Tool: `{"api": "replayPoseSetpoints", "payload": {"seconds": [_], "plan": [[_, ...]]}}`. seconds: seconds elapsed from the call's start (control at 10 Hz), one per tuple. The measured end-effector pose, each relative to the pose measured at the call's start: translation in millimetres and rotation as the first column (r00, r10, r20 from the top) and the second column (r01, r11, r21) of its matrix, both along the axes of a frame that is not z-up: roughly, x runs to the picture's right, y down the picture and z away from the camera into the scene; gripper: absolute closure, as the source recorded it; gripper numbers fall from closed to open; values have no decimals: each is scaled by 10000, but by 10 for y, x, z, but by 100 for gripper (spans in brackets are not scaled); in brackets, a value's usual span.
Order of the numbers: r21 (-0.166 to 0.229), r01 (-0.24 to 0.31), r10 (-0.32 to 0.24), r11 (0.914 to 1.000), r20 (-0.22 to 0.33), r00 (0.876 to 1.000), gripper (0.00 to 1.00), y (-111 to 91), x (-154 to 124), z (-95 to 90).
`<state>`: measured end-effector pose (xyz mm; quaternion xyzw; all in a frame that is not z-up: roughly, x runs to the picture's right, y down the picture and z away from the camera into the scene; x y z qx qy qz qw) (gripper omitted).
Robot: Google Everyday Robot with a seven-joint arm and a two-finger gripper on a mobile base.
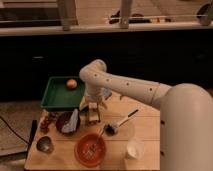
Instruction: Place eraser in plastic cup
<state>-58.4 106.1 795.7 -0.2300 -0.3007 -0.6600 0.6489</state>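
orange (72, 84) in tray (54, 100) at left, claw (93, 118) by tray's front corner, cup (135, 148) front right

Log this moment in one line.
hand: open, pointing down over wooden table, beside green rectangular tray | white plastic cup: upright, apart from hand | eraser: not identifiable

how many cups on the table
2: a white cup at the front right, a metal cup at the front left. The gripper hangs open over the table. None seems hidden.
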Motion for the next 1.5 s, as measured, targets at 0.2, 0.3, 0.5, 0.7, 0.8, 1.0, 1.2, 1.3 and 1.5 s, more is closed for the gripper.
{"api": "replayPoseSetpoints", "payload": {"seconds": [0.2, 0.3, 0.5, 0.7, 0.8, 1.0, 1.2, 1.3, 1.5], "plan": [[141, -80, 79, 9999, 62, 9999, 20, -67, 21, -23], [198, -107, 106, 9997, 91, 9999, 20, -96, 26, -35], [237, -157, 155, 9996, 90, 9998, 20, -108, 53, -36], [235, -137, 134, 9996, 110, 9998, 20, -106, 35, -37], [235, -141, 139, 9996, 107, 9998, 20, -107, 39, -37], [236, -139, 137, 9996, 106, 9999, 20, -107, 38, -36], [235, -137, 134, 9996, 108, 9999, 20, -106, 36, -36], [236, -138, 135, 9996, 108, 9999, 20, -107, 36, -37], [235, -135, 133, 9996, 110, 9999, 20, -106, 35, -36]]}}
